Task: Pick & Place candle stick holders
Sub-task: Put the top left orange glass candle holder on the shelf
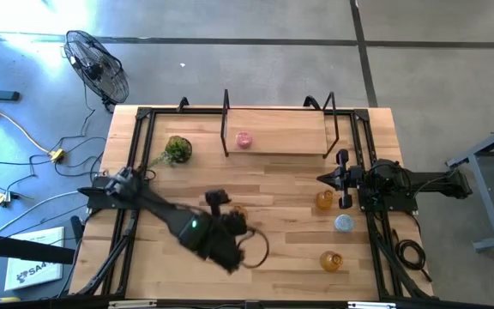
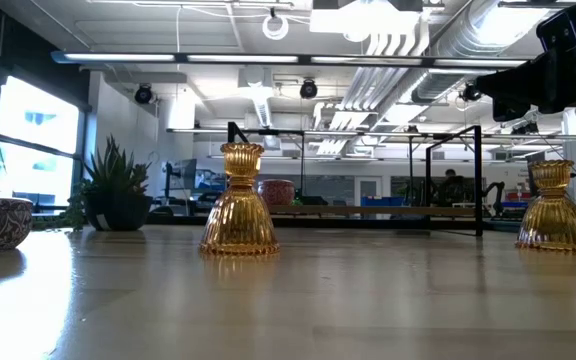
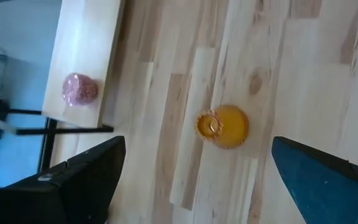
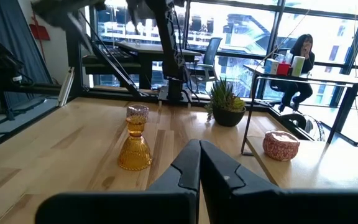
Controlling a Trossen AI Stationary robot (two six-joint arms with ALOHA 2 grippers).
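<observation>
Three amber candle stick holders (image 1: 325,200) (image 1: 331,260) (image 1: 237,211); one pink holder (image 1: 243,140); one light blue holder (image 1: 343,224); one green plant ball (image 1: 177,149); two arms.

- The left arm (image 1: 157,210) reaches in from the table's left edge, stretched diagonally toward the middle of the near side.
- Its wrist sits bent over the boards, camera looking steeply down at the tabletop.
- The left gripper (image 3: 194,180) is spread wide, one dark finger (image 3: 86,177) at each side of its wrist view with a broad gap between them, nothing held.
- The right arm (image 1: 418,183) lies along the table's right edge, folded back and parked.
- The right gripper (image 4: 199,163) is pressed tight together, fingers meeting in a narrow seam, empty, pointing level across the table toward the left side.
</observation>
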